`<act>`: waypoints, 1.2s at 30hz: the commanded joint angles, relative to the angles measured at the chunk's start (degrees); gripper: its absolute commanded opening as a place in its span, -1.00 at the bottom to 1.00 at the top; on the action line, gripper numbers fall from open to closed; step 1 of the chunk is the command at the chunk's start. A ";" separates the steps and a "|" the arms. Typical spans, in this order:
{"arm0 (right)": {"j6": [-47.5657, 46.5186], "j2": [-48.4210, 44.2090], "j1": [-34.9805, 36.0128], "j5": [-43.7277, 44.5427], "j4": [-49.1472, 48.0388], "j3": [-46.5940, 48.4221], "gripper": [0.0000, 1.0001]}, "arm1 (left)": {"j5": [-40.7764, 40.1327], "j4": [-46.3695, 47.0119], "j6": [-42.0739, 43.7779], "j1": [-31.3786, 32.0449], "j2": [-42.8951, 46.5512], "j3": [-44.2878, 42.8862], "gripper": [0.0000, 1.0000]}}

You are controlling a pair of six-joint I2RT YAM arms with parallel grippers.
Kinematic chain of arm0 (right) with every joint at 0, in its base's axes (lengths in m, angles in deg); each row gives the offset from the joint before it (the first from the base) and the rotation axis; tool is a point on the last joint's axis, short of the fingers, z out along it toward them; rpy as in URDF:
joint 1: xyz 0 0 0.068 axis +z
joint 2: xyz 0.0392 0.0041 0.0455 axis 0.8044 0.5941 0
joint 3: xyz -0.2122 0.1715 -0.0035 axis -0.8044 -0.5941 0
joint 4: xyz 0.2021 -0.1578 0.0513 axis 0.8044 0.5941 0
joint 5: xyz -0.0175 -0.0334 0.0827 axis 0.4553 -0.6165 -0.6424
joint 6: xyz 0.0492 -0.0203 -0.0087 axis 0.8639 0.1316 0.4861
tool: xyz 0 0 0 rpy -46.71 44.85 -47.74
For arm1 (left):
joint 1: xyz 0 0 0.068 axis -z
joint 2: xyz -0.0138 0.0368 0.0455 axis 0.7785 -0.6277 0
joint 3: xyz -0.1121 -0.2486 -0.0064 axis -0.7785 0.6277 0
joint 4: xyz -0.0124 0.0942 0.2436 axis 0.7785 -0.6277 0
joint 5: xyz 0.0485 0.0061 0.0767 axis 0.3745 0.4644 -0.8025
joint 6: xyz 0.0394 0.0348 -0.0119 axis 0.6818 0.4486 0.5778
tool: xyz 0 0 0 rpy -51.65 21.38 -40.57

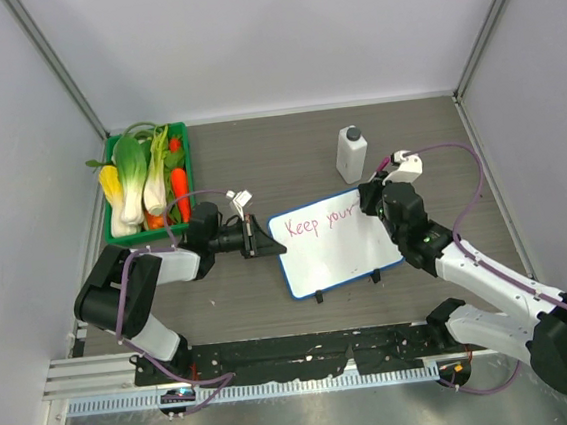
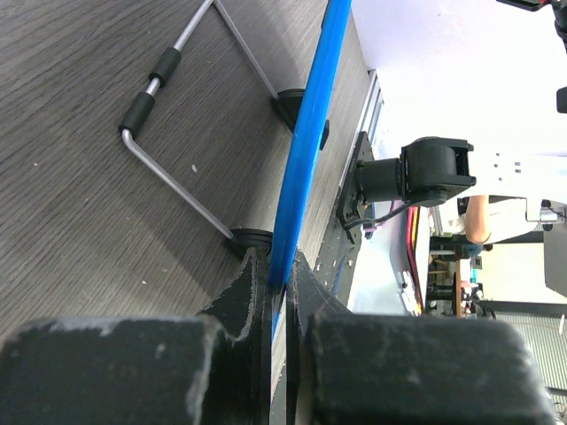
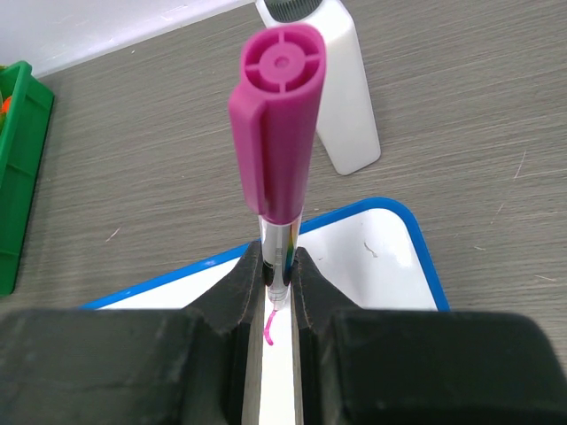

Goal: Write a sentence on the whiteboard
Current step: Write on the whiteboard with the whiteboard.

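Note:
The whiteboard with a blue rim stands tilted at the table's middle. The pink-red sentence reads "Keep your" along its top. My left gripper is shut on the board's left blue edge. My right gripper is shut on a pink marker, cap end toward the camera. Its tip touches the white surface at a short pink stroke, near the board's upper right corner.
A white bottle with a dark cap stands just behind the board's right end, and shows in the right wrist view. A green basket of toy vegetables sits at the back left. The board's wire stand rests on the table.

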State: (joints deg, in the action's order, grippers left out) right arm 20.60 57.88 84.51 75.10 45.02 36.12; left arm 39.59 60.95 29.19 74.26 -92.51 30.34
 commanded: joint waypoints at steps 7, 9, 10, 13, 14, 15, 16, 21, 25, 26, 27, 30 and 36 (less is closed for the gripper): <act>0.77 -4.21 -0.46 0.05 0.17 1.37 -0.97 | -1.72 -4.67 1.88 1.12 -0.89 -0.25 -1.00; 1.03 -5.43 -0.55 -0.56 -1.14 0.85 -0.97 | -1.81 -4.67 1.80 1.12 -0.80 -0.25 -1.00; 0.95 -5.62 -0.55 -0.74 -1.58 0.67 -0.97 | -1.81 -4.67 1.88 1.12 -0.71 -0.25 -1.00; 1.12 -6.32 -0.73 -1.35 -1.59 0.76 -0.97 | -1.90 -4.76 1.97 1.12 -0.71 -0.34 -1.00; 0.95 -6.41 -0.81 -1.44 -1.50 0.76 -0.97 | -1.90 -4.76 1.97 1.12 -0.71 -0.26 -1.00; 1.12 -6.41 -0.81 -1.70 -1.41 0.76 -0.97 | -1.81 -4.76 1.97 1.12 -0.71 -0.34 -1.00; 1.12 -6.41 -0.90 -1.71 -1.15 0.76 -0.97 | -1.81 -4.76 1.97 1.12 -0.71 -0.34 -1.00; 1.56 -7.11 -0.99 -1.88 -0.88 0.50 -0.97 | -1.90 -4.76 2.06 1.12 -0.71 -0.17 -1.00; 1.65 -7.55 -1.25 -1.88 -0.53 0.50 -0.97 | -1.90 -4.76 2.06 1.21 -0.63 -0.25 -1.00; 1.47 -7.55 -1.34 -1.97 -0.44 0.41 -0.97 | -1.99 -4.85 2.06 1.21 -0.63 -0.17 -1.00; 1.56 -7.47 -1.34 -2.14 -0.36 0.32 -0.97 | -1.90 -4.85 2.06 1.12 -0.63 -0.17 -1.00; 1.56 -7.82 -1.43 -2.41 -0.09 0.32 -0.97 | -1.99 -4.76 2.15 1.21 -0.71 -0.17 -1.00; 1.47 -8.26 -1.60 -2.32 0.52 0.14 -0.97 | -1.99 -4.76 2.06 1.12 -0.89 -0.17 -1.00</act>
State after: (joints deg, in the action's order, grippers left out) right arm 21.93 51.00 83.18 72.50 46.55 36.10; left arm 39.59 60.88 29.41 74.36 -92.51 30.23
